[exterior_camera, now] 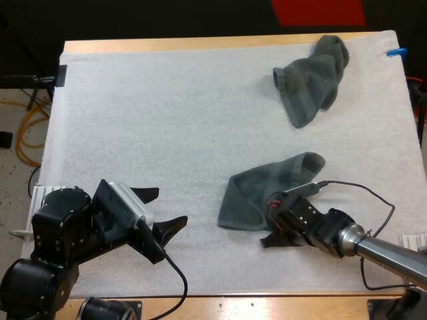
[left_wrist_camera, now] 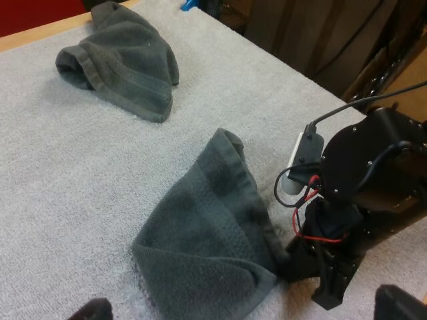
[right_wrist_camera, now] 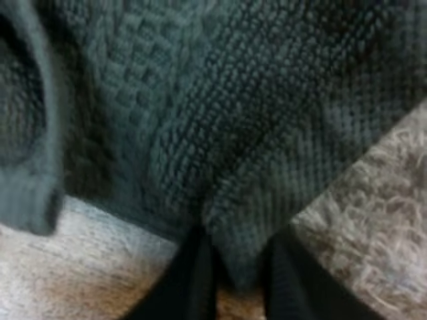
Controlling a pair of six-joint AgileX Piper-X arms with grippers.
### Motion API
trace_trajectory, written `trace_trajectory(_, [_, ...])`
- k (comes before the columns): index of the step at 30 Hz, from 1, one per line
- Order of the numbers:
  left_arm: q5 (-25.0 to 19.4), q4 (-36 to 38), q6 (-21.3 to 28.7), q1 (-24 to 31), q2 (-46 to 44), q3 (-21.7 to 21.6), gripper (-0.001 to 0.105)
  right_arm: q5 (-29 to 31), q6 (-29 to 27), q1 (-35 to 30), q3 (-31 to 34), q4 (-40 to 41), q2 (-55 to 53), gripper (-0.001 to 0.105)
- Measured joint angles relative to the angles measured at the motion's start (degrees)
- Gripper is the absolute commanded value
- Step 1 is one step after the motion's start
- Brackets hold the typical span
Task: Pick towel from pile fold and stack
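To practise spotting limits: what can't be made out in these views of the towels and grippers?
High view: the right gripper covers the near towel's grasped corner.
Left wrist view: the frame edge cuts off the left fingers.
Right wrist view: the near towel's outline runs off the frame.

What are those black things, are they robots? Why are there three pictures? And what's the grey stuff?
Yes, they are two robot arms, each ending in two pinching fingers called a gripper. One picture looks down from behind the arms. The other two come from small cameras riding on each arm's wrist. On the white fuzzy mat lie a crumpled dark grey-green terry towel on the far side and a flatter dark grey-green terry towel nearer the arms. The right gripper pinches the flatter towel's edge. The left gripper is open and holds nothing.
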Motion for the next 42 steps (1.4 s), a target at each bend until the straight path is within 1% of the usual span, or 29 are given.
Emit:
trace_trajectory(4, [0.0, 0.0, 0.0, 0.0, 0.0, 0.0, 0.073, -0.5, -2.7, 0.0, -1.4, 0.4, 0.1, 0.0])
trace_trajectory(7, [0.0, 0.0, 0.0, 0.0, 0.0, 0.0, 0.073, -0.3, -4.8, 0.0, -4.3, 1.0, -1.3, 0.0])
trace_trajectory(14, [0.0, 0.0, 0.0, 0.0, 0.0, 0.0, 0.073, 5.6, -13.3, 0.0, -16.8, 2.1, -8.2, 0.0])
trace_trajectory(17, [0.0, 0.0, 0.0, 0.0, 0.0, 0.0, 0.073, 7.9, -15.1, 0.0, -20.7, 2.0, -9.6, 0.0])
trace_trajectory(20, [0.0, 0.0, 0.0, 0.0, 0.0, 0.0, 0.073, 8.4, -16.6, 0.0, -23.8, 1.7, -9.8, 0.0])
trace_trajectory(27, [0.0, 0.0, 0.0, 0.0, 0.0, 0.0, 0.073, 8.6, -18.2, 0.0, -29.5, -4.5, -9.8, 0.0])
trace_trajectory(30, [0.0, 0.0, 0.0, 0.0, 0.0, 0.0, 0.073, 8.7, -18.6, 0.0, -31.9, -5.8, -9.8, 0.0])
trace_trajectory(37, [0.0, 0.0, 0.0, 0.0, 0.0, 0.0, 0.073, 8.9, -18.6, 0.0, -38.5, -5.8, -9.8, 0.0])
trace_trajectory(40, [0.0, 0.0, 0.0, 0.0, 0.0, 0.0, 0.073, 8.8, -18.6, 0.0, -40.6, -4.0, -9.8, 0.0])
trace_trajectory(42, [0.0, 0.0, 0.3, 0.0, 0.0, 0.0, 0.073, 8.8, -18.4, 0.0, -40.9, -1.2, -10.0, 0.0])
